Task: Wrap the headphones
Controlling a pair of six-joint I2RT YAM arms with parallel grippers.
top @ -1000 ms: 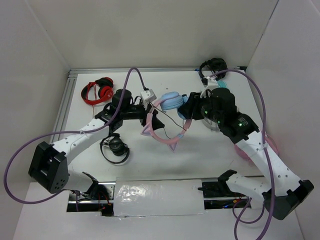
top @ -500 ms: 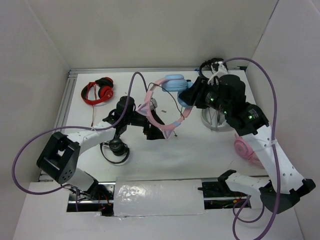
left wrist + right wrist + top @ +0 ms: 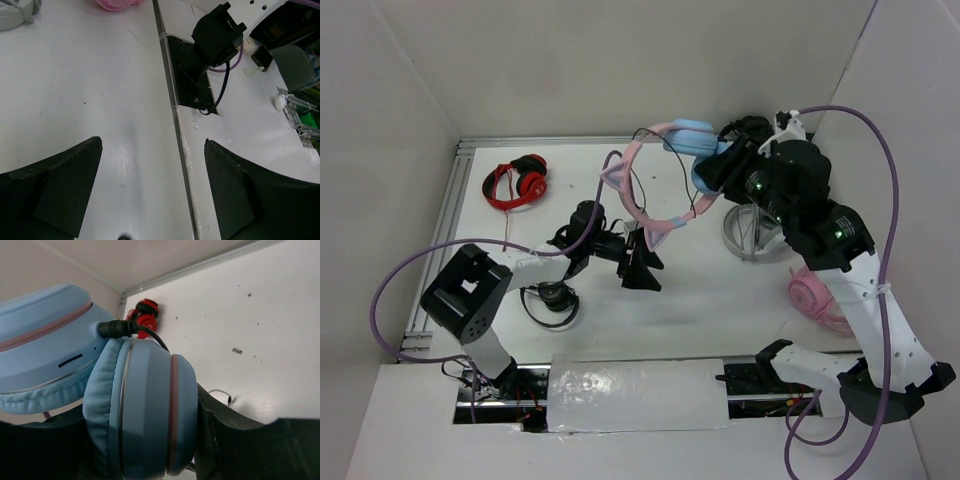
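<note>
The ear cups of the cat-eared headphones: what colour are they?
Light blue, with a thin pink ring; the headphones show it best in the right wrist view.

Counting headphones first: I get five pairs for certain. That's one pink-and-blue pair with two cat ears, one red pair, one black pair, one plain pink pair and one grey-white pair with its cable wound round it. A dark shape at the back right might be a sixth, I can't tell. Two robot arms, the left arm and the right arm. Two purple cables, one on each arm.
</note>
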